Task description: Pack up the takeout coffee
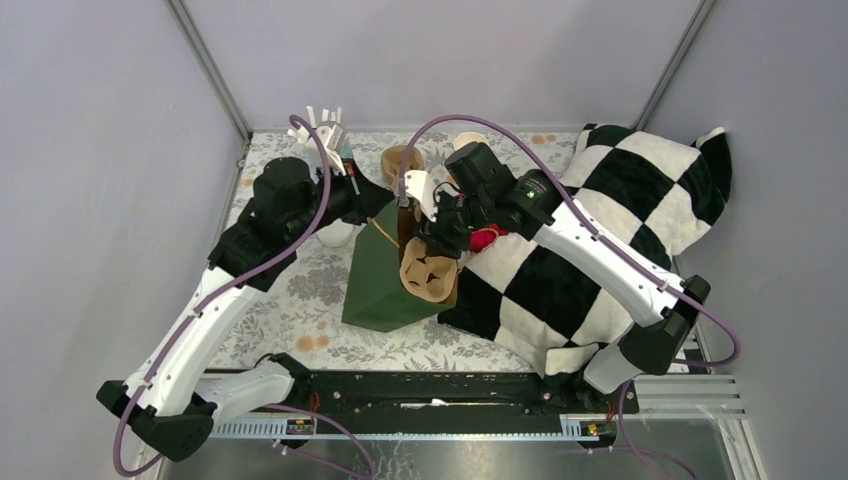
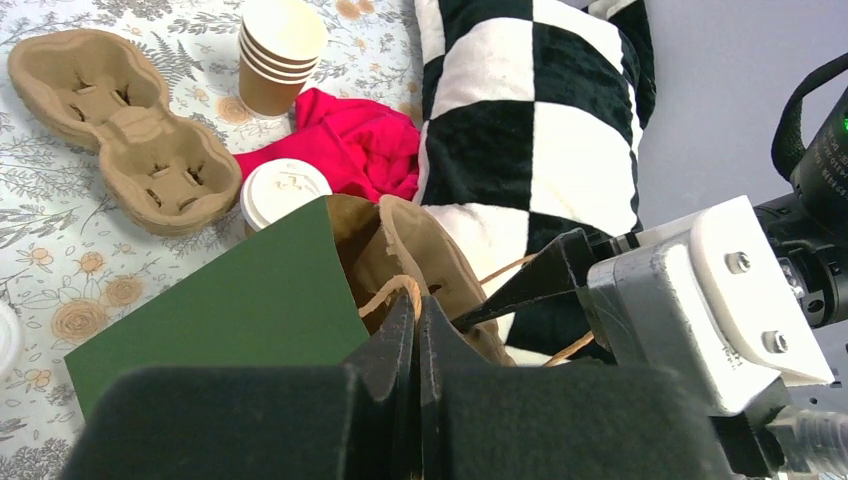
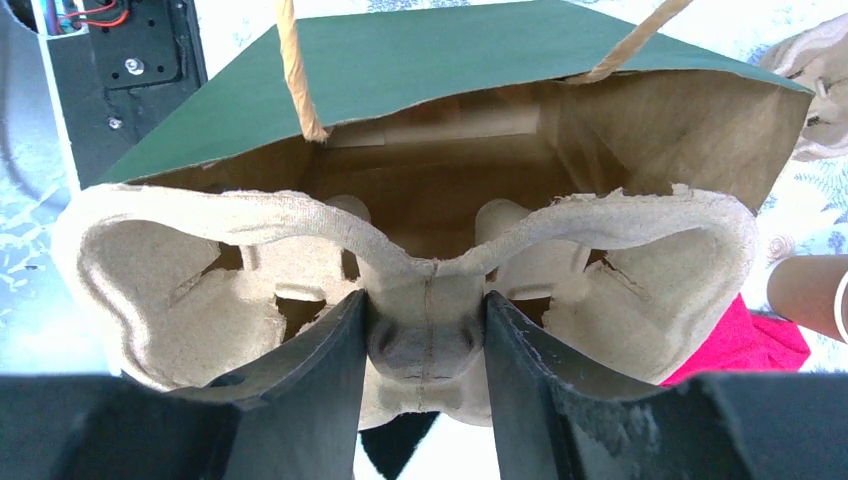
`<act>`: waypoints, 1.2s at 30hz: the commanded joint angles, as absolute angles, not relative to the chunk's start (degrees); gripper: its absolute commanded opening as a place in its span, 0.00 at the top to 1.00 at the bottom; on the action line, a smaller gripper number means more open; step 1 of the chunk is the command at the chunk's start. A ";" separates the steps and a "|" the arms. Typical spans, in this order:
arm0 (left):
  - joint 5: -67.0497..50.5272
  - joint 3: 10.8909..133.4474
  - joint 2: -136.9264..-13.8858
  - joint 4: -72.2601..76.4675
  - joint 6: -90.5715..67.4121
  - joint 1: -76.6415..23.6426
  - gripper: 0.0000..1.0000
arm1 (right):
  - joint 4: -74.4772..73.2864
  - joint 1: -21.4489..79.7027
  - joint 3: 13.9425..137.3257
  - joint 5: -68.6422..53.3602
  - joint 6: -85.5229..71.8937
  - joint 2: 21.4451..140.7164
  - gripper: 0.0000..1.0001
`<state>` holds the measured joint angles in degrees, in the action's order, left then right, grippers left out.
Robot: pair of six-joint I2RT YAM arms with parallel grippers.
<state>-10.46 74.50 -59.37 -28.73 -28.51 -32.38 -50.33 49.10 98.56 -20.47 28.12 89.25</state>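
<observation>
bag [image 1: 380,275] green | carrier [image 3: 160,290] tan | pillow [image 1: 600,200] black-white checks | cloth [image 2: 340,140] red | takeout coffee [image 2: 285,190] lid white

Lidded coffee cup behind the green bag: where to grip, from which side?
Lidded coffee cup: probably from above, tool spanning the lid's rim. It stands upright, the green bag hides its wall, and red cloth crowds one side.

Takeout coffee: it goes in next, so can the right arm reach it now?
Probably not: the right fingers are clamped on a cup carrier at the mouth of the green bag, and the takeout coffee stands beside it.
</observation>
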 commanded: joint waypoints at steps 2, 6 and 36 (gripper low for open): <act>-11.04 74.22 -57.36 -26.73 -27.32 -31.27 1.00 | -53.29 49.57 103.33 -24.94 29.68 91.58 0.52; -16.13 76.78 -59.68 -26.01 -26.68 -31.11 1.00 | -51.62 49.55 102.24 -27.24 31.28 91.09 0.52; -41.51 71.86 -62.65 -14.56 -39.97 -21.64 1.00 | -56.45 49.48 100.83 -31.39 26.28 84.11 0.50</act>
